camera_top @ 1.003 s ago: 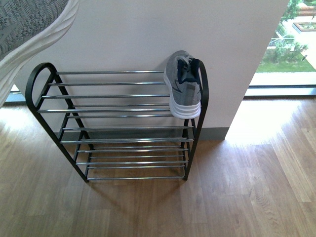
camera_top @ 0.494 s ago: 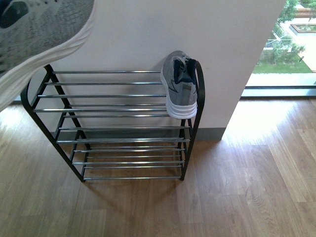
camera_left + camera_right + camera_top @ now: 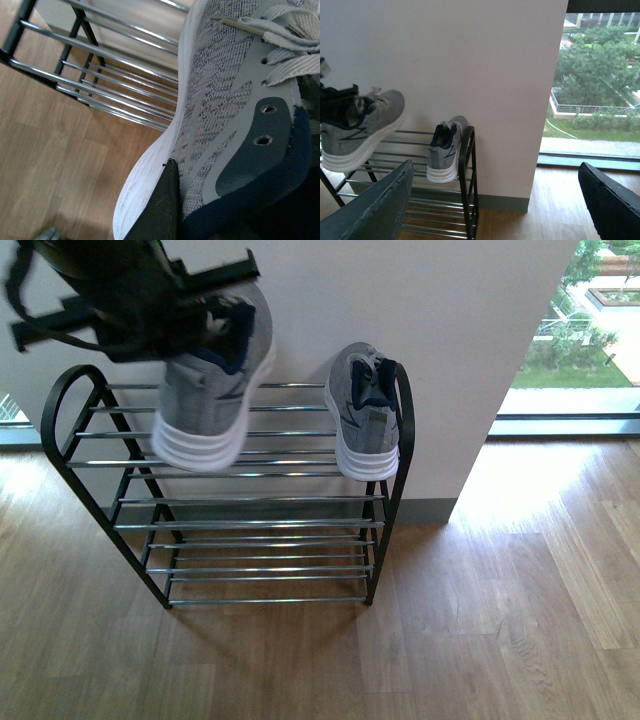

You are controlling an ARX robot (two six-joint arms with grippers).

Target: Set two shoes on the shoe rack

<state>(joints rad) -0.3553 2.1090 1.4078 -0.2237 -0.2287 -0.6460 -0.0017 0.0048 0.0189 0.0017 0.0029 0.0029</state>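
My left gripper [image 3: 205,318] is shut on a grey knit sneaker [image 3: 215,390] with a thick white sole, holding it tilted in the air just above the left-middle of the shoe rack's [image 3: 250,498] top tier. In the left wrist view the sneaker [image 3: 225,100] fills the right side of the picture, one dark finger [image 3: 162,210] presses against its side, and the chrome rods [image 3: 100,50] lie beneath. A second grey sneaker [image 3: 365,420] rests on the top tier at the right end, heel toward me. My right gripper [image 3: 495,210] is open and empty, back from the rack [image 3: 467,175], and sees both sneakers [image 3: 362,127] [image 3: 445,150].
The rack stands against a white wall [image 3: 400,300] with a grey baseboard. Wooden floor [image 3: 480,620] stretches in front and to the right. A floor-level window [image 3: 580,340] lies to the right of the wall.
The held sneaker has swung from the top-left corner rightward and down to hang over the rack's top tier. The left arm has come into view. The racked sneaker has not moved.
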